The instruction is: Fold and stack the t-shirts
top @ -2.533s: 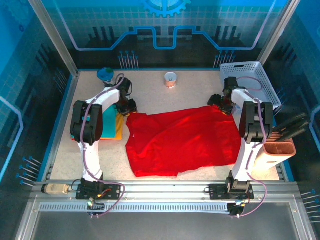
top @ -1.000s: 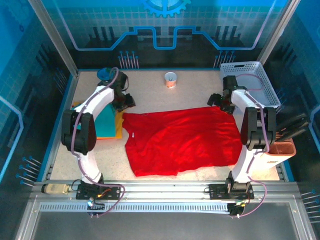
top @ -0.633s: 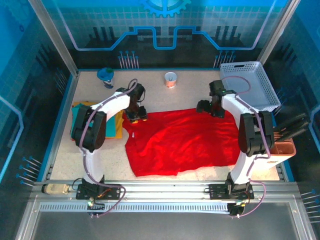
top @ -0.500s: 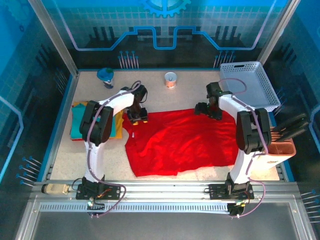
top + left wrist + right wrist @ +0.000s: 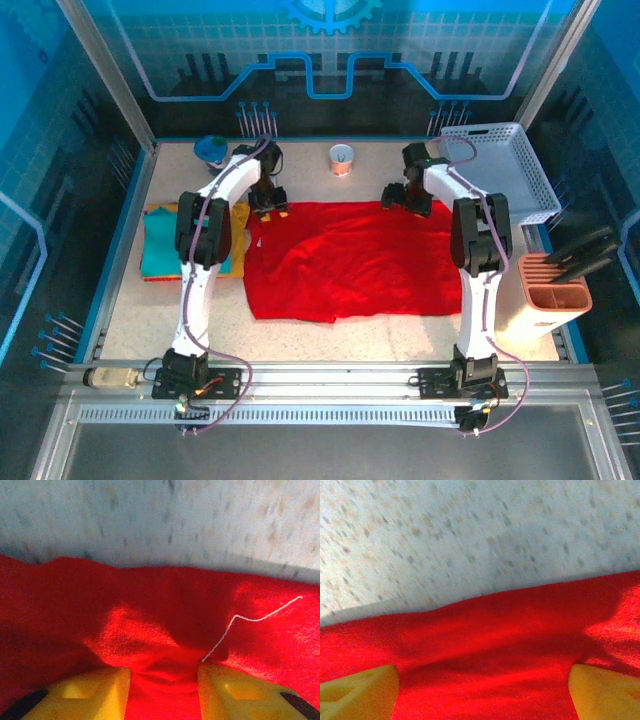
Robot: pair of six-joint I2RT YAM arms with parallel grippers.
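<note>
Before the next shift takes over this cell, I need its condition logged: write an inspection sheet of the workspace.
Surface: speckled beige tabletop, no spills seen.
Job's things: red t-shirt spread flat mid-table; folded teal t-shirt on a yellow-orange t-shirt at left.
Clutter: white lattice basket far right; cup and blue object at far edge; terracotta tool holder, right.
Grippers: left gripper part open at the red t-shirt's far edge; right gripper open, straddling that edge.
Cables: lilac cables loop at arm bases; white thread on red t-shirt.
Surroundings: blue enclosure walls, metal rail at near edge.
</note>
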